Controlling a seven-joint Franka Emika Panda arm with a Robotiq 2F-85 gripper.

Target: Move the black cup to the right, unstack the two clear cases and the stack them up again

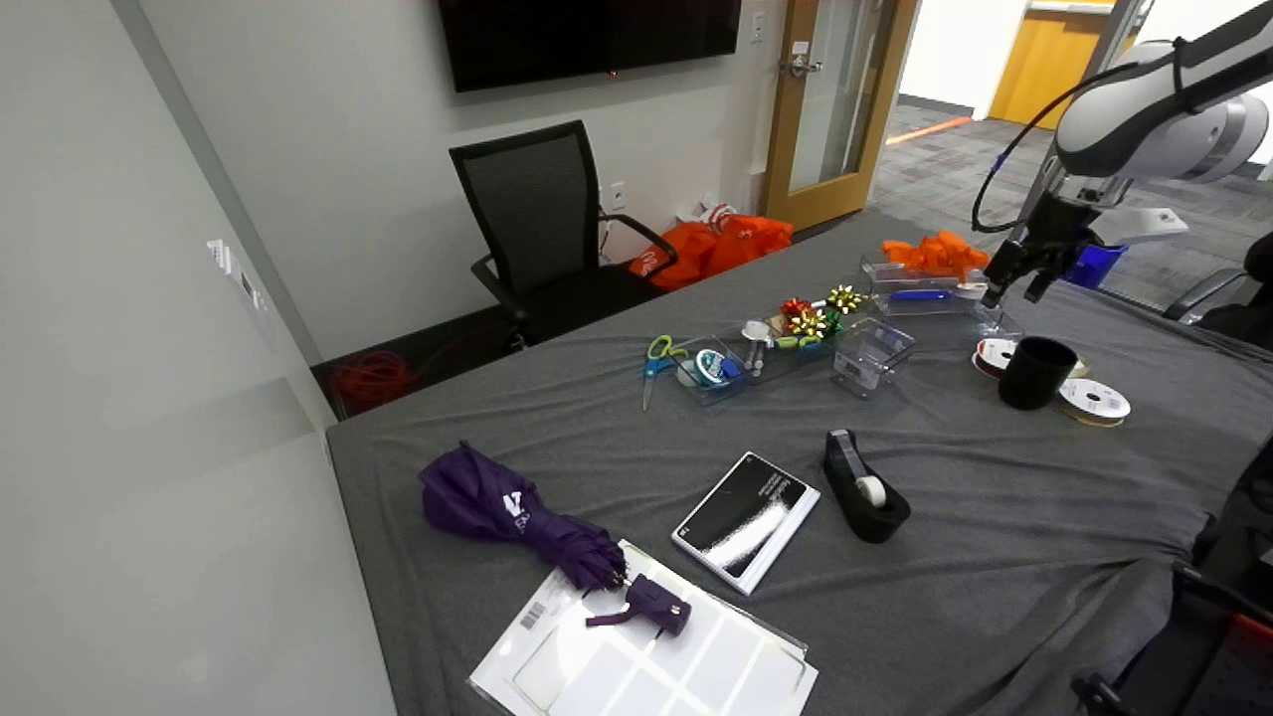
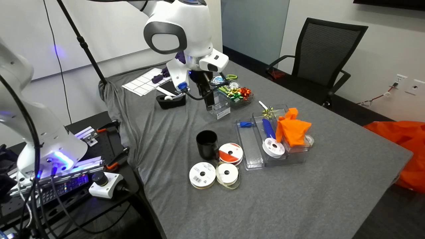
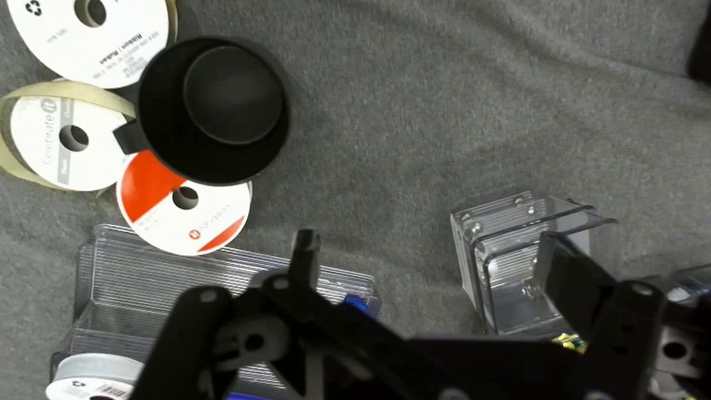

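Observation:
The black cup [image 3: 233,91] stands upright on the grey cloth, its small handle pointing toward the ribbon spools; both exterior views show it too, as a cup [image 1: 1036,373] and a mug [image 2: 206,146]. The two clear cases [image 3: 516,303] sit nested one in the other, their doubled rims visible in the wrist view; an exterior view shows the stack [image 1: 870,353] beside the bows. My gripper [image 3: 430,244] hovers above the table with its jaws wide apart and nothing between them. From the wrist camera, its right finger [image 3: 575,278] covers part of the cases.
Ribbon spools [image 2: 202,174] lie close against the cup. A long clear organiser [image 2: 254,159] holds a spool, blue items and an orange cloth [image 2: 294,129]. Bows [image 1: 811,320] fill a clear bin behind the cases. A tape dispenser [image 1: 863,487], book [image 1: 746,517] and purple umbrella [image 1: 517,522] lie farther off.

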